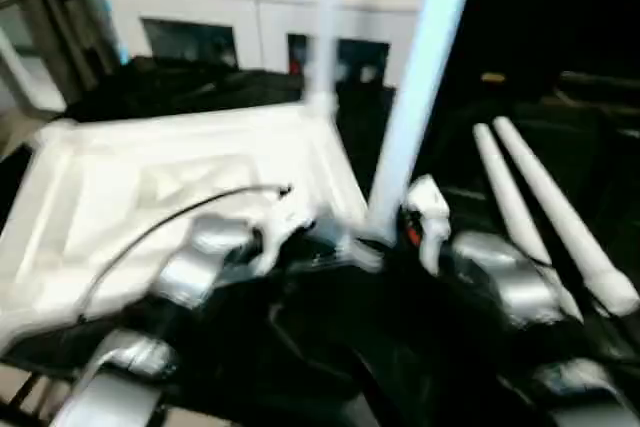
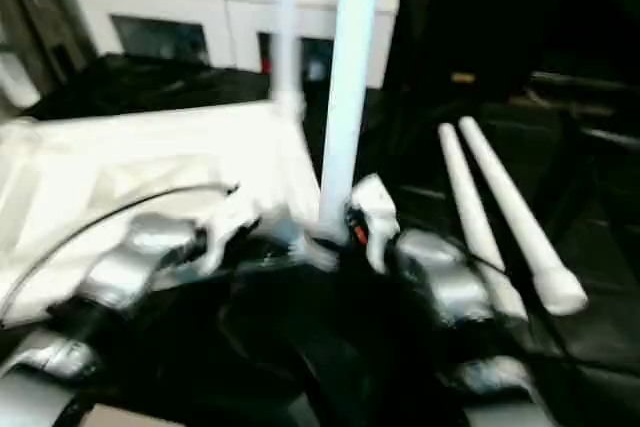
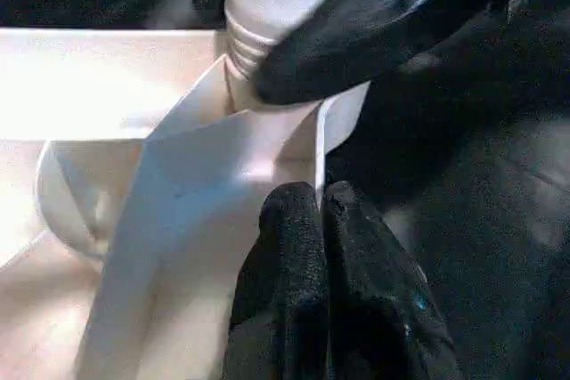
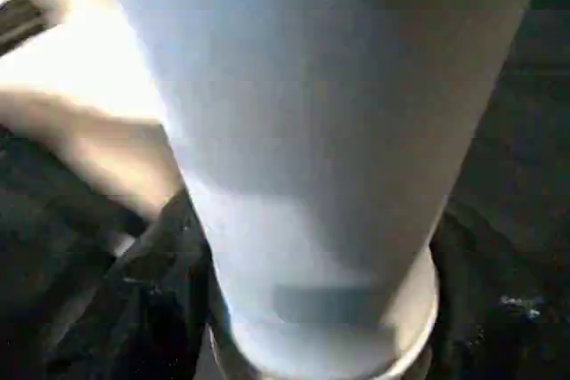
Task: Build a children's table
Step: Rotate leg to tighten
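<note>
White leg upright in tabletop corner socket, right tool clasping its base, left tool pinched shut alongside.

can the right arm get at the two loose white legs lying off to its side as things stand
Probably yes, once it lets go. The two loose white tubular plastic legs lie uncovered just beyond the right gripper, with nothing between. But that gripper is occupied at the base of the upright white leg in the tabletop's corner socket.
</note>
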